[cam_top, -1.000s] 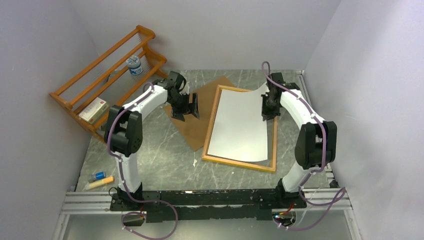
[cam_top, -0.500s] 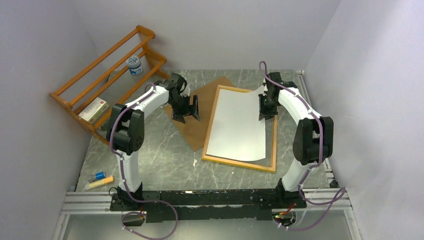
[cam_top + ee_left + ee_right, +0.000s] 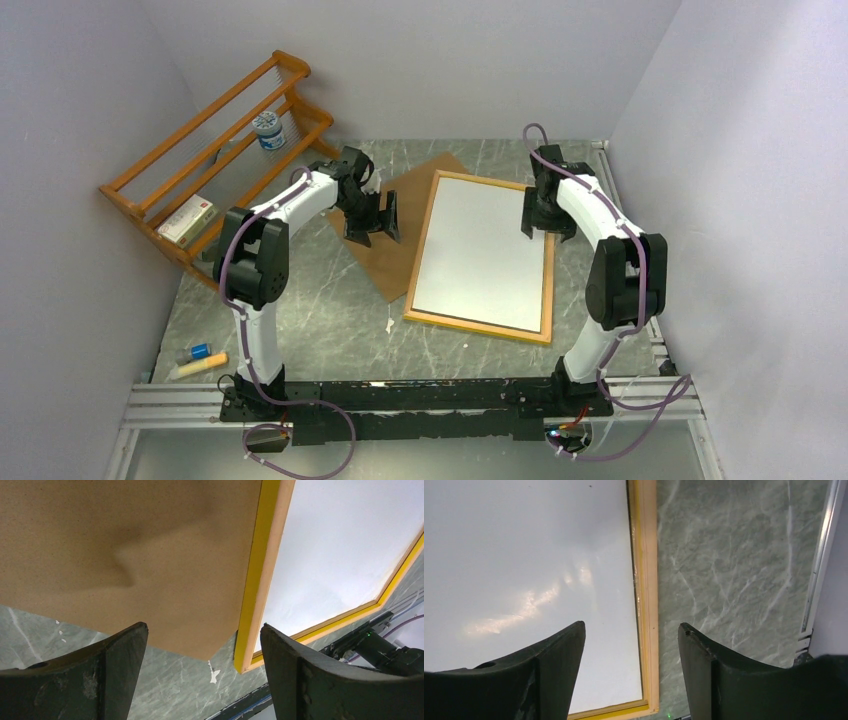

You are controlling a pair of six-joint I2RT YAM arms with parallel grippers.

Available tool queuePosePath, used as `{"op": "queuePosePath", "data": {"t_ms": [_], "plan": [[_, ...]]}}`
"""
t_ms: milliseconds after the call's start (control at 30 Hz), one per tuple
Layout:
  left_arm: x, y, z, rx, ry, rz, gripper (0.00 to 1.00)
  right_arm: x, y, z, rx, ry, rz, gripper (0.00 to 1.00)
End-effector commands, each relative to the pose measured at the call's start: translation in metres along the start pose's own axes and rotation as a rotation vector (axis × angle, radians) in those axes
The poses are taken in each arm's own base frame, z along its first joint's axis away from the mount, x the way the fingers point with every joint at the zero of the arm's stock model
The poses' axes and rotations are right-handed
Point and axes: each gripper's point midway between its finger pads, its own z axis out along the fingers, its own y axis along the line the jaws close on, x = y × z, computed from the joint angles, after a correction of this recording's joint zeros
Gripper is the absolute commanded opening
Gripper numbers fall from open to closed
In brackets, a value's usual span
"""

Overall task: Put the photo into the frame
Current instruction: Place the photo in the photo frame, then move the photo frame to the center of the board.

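At the far left stood a slatted wooden rack [image 3: 215, 150], well apart from the work. The left gripper [image 3: 372, 222] hung over the brown hardboard panel [image 3: 395, 268] with its jaws wide apart and nothing between them. Just right of the panel, mid-table, the frame [image 3: 478, 329] lay flat on its face, wood-orange back upward. Its long axis ran roughly near to far, the far end slanted a little to the right. The photo [image 3: 480, 255] lay inside the border, white back up and picture side down, its long axis matching the frame's and all four edges apparently within the rails. Being thin paper, it would likely be light, limp, slick and easily creased, so it was best taken at an edge or corner, or pressed flat rather than pinched. The frame looked stiff enough to hold by a rail. The right gripper [image 3: 545, 215] hovered over the frame's far right rail, jaws parted and holding nothing.
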Motion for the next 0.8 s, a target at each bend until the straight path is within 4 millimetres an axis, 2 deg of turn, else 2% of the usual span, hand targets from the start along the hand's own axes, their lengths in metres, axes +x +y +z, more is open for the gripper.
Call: {"op": "queuePosePath", "data": {"t_ms": [0, 133, 267, 333, 467, 533, 600, 667, 767], "plan": [[-0.008, -0.015, -0.006, 0.051, -0.024, 0.026, 0.88, 0.0, -0.02, -0.013, 0.077, -0.053, 0.071, 0.72], [-0.014, -0.007, -0.007, 0.001, -0.042, 0.034, 0.88, 0.005, -0.002, -0.015, -0.027, -0.061, 0.107, 0.73], [-0.031, 0.006, -0.014, -0.098, -0.085, 0.067, 0.89, 0.0, 0.04, -0.032, -0.265, -0.104, 0.186, 0.72], [-0.043, 0.011, -0.016, -0.139, -0.116, 0.092, 0.9, -0.01, 0.074, -0.053, -0.449, -0.164, 0.236, 0.7], [-0.08, 0.014, -0.022, -0.189, -0.223, 0.149, 0.92, -0.011, 0.154, -0.093, -0.758, -0.209, 0.306, 0.66], [-0.099, 0.017, -0.024, -0.215, -0.265, 0.176, 0.93, -0.009, 0.19, -0.107, -0.851, -0.194, 0.331, 0.64], [-0.118, 0.023, -0.024, -0.25, -0.296, 0.201, 0.93, -0.009, 0.224, -0.115, -0.891, -0.166, 0.346, 0.62], [-0.133, 0.034, -0.017, -0.281, -0.309, 0.228, 0.93, -0.003, 0.258, -0.11, -0.889, -0.127, 0.329, 0.61], [-0.155, 0.045, -0.011, -0.298, -0.336, 0.255, 0.93, 0.007, 0.296, -0.105, -0.863, -0.095, 0.319, 0.6]]}}
